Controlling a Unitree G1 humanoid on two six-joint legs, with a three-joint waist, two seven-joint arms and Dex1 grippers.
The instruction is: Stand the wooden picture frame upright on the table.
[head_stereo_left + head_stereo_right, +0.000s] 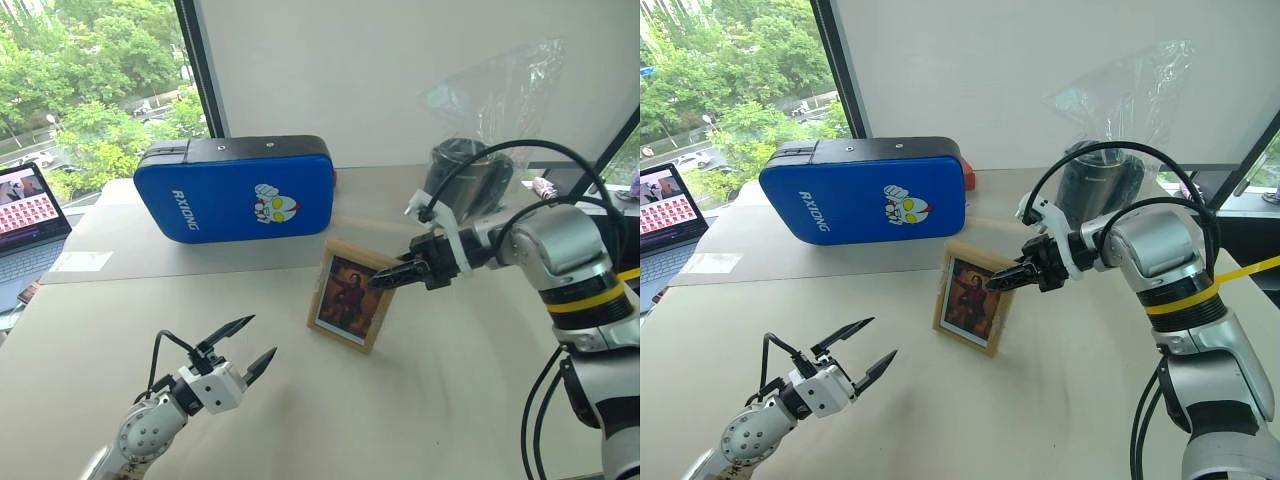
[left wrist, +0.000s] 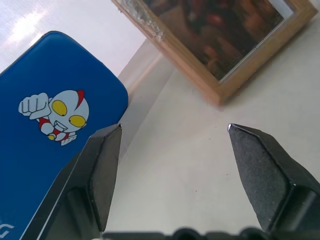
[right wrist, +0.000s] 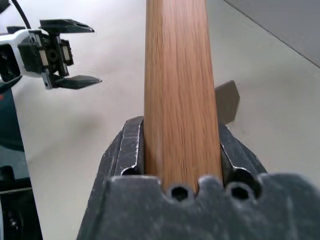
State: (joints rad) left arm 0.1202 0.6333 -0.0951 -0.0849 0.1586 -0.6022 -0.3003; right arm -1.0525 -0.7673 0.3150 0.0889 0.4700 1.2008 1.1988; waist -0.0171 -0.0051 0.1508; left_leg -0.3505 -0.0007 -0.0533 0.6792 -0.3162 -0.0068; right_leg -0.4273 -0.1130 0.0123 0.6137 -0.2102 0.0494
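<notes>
The wooden picture frame [image 1: 350, 295] is held tilted above the beige table [image 1: 450, 400], its dark portrait picture facing me. My right gripper [image 1: 385, 278] reaches in from the right and is shut on the frame's right edge. In the right wrist view its fingers [image 3: 131, 145] press both sides of the light-wood edge [image 3: 180, 75], and a grey stand flap [image 3: 227, 100] shows behind. My left gripper [image 1: 250, 345] hovers open over the table in front and to the left of the frame, holding nothing. The left wrist view shows the frame's corner [image 2: 220, 75] beyond its spread fingers [image 2: 107, 165].
A large blue padded case [image 1: 235, 188] with a cartoon figure stands behind the frame. An open laptop [image 1: 25, 215] sits at the far left edge. A dark round container [image 1: 470, 170] under a clear plastic bag stands at the back right. A window is behind.
</notes>
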